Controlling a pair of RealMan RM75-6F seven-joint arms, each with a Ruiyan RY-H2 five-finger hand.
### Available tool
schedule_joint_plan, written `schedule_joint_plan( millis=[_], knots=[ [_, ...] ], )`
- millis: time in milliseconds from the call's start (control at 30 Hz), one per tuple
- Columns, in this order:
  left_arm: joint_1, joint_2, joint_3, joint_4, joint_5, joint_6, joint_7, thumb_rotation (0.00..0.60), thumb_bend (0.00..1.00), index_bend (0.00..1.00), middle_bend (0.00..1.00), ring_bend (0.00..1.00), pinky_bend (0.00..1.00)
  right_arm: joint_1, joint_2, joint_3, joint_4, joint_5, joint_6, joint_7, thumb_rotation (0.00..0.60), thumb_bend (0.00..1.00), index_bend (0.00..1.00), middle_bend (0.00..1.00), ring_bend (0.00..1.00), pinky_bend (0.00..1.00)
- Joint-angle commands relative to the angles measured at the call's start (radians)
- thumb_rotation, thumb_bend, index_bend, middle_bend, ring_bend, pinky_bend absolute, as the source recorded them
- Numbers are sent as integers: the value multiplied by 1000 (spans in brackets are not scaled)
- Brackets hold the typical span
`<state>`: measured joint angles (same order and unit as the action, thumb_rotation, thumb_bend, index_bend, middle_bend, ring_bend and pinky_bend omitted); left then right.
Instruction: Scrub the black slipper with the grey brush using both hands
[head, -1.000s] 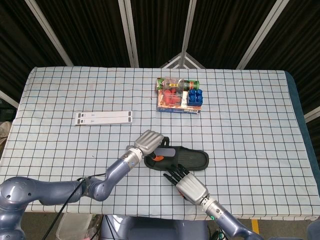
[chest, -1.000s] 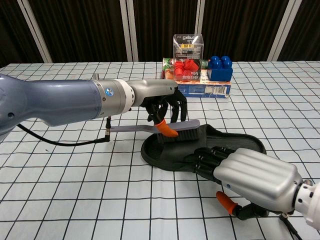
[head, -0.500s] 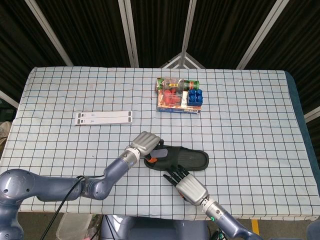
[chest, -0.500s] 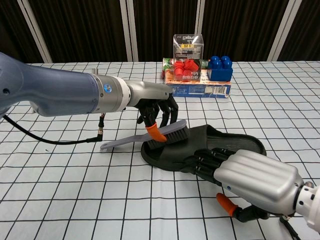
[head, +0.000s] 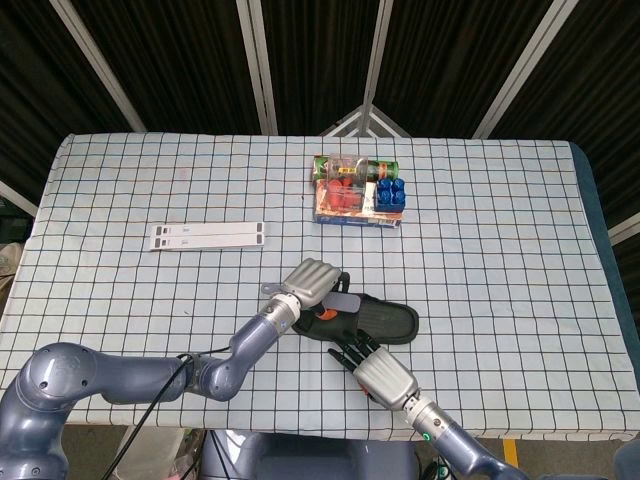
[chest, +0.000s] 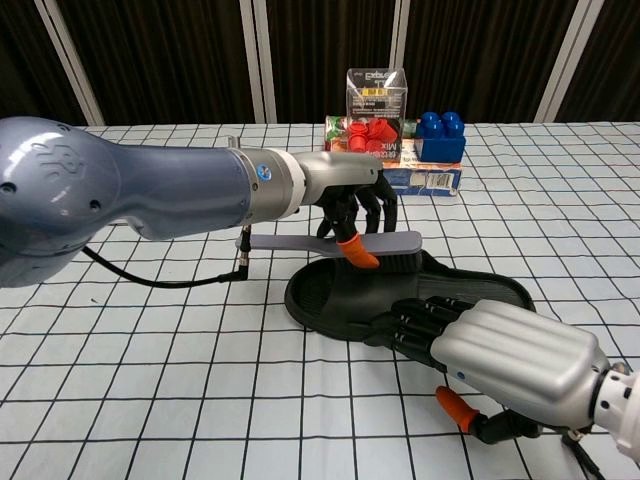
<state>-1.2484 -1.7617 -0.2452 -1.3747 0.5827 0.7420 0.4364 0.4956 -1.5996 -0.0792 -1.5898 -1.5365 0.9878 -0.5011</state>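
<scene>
**Brush over the slipper, one hand on each**

The black slipper (chest: 400, 295) lies flat on the checked tablecloth (head: 120, 200), directly beneath the left hand (chest: 350, 200) and just beyond the fingertips of the right hand (chest: 500, 350). Its near edge meets the dark fingers (chest: 415, 322) of the right hand, which lie flat and extended on the slipper's rim, pressing on it rather than wrapping round it; the hand grasps nothing. In the head view the same right hand (head: 383, 372) reaches the slipper (head: 385, 322) from the near side of the table.

The grey brush (chest: 335, 243) is grasped in the left hand, whose dark fingers curl down over its top while an orange-tipped thumb presses the near side of the brush head. The brush lies roughly level, its handle running out to the left of that hand, its bristled head under the hand and above the slipper's strap area. Whether the bristles touch the slipper cannot be told. From the head view the left hand (head: 312, 281) covers the slipper's left end.

Beyond the left hand, well apart, stands a group of goods: a flat printed box (chest: 405, 180) carrying a clear case of red pieces (chest: 375, 110) and blue blocks (chest: 440, 135). Far to the left of the left hand lies a white strip (head: 209, 235).
</scene>
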Motion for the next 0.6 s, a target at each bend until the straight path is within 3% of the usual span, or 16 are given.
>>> schedule_joint_plan(
  millis=[33,433,600],
  knots=[
    [-10,-16,-14,16,4,-14,-19,600,696,641,745,632,650,0,3,0,-1,0,2,1,600,750,0,52,5,74],
    [-29,63,30,-76,-68,-17,28,600,709,664,762,648,660,-4,11,-5,-12,-5,13,-7,600,750,0,52,5,74],
    [-76,140,90,-157,-202,20,134,600,715,672,770,654,666,-6,12,-6,-19,-3,15,-18,600,750,0,52,5,74]
  ],
)
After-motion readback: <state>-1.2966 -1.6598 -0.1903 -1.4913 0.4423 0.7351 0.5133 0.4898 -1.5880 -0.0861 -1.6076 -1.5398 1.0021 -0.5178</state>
